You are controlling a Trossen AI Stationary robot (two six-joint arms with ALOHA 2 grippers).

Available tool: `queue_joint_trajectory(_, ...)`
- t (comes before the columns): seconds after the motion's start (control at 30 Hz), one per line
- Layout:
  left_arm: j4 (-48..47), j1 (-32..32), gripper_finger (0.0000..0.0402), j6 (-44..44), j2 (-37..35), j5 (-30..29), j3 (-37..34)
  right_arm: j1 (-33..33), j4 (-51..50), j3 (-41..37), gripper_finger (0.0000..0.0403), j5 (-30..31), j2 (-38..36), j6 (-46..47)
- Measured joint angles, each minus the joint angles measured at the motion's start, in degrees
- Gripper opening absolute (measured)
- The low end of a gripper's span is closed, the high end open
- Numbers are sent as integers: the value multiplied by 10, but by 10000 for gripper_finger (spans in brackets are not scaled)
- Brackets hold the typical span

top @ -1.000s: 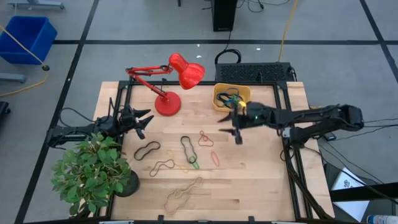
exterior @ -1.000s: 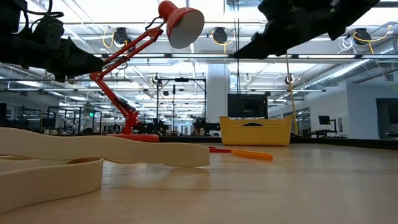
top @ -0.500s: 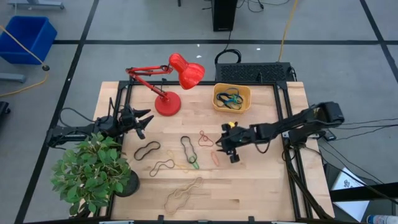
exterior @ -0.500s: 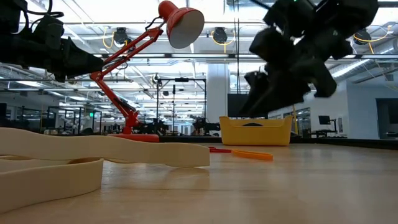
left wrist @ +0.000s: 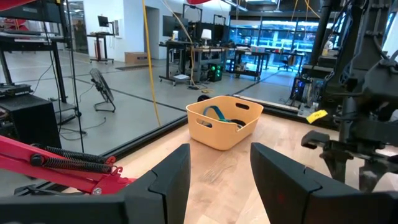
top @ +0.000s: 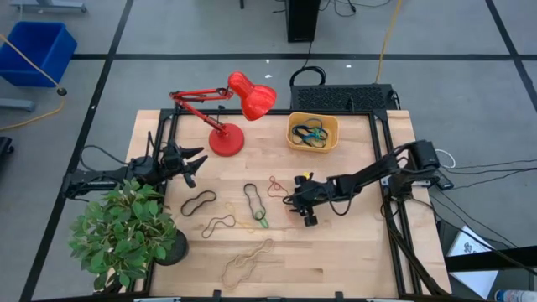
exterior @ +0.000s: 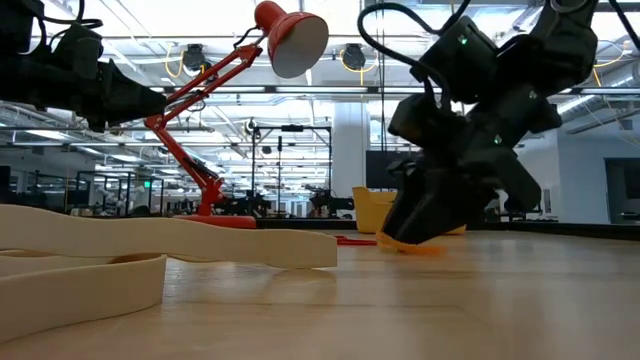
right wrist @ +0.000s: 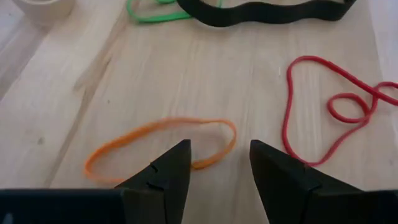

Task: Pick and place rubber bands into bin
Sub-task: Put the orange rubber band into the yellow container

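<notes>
R gripper [right wrist: 217, 171] low over the table centre, fingers apart w/ nothing between, straddling one end of the orange band [right wrist: 158, 146]; red band [right wrist: 329, 109] just beside, black band [right wrist: 261, 11] and green band [right wrist: 155, 9] farther. Bin [top: 313, 132] at the table's far edge, several bands inside. L gripper [top: 195, 164] waits by lamp [top: 228, 105], fingers apart, empty.
</notes>
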Motion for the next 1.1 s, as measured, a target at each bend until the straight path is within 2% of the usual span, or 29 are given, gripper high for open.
queue_joint_trajectory(0.2, 0, 0, 173, 2, 0, 0, 0, 0, 3, 1, 137, 0, 10, 13)
queue_joint_trajectory(0.6, -1, 0, 173, 2, 0, 0, 0, 0, -7, 1, 8, -3, 11, 13)
queue_joint_trajectory(0.9, -1, 0, 173, 2, 0, 0, 0, -1, 4, -1, 2, 4, -2, 28)
queue_joint_trajectory(1.1, -1, 0, 173, 2, 0, 0, 0, -13, 8, -1, 1, 8, -80, 33)
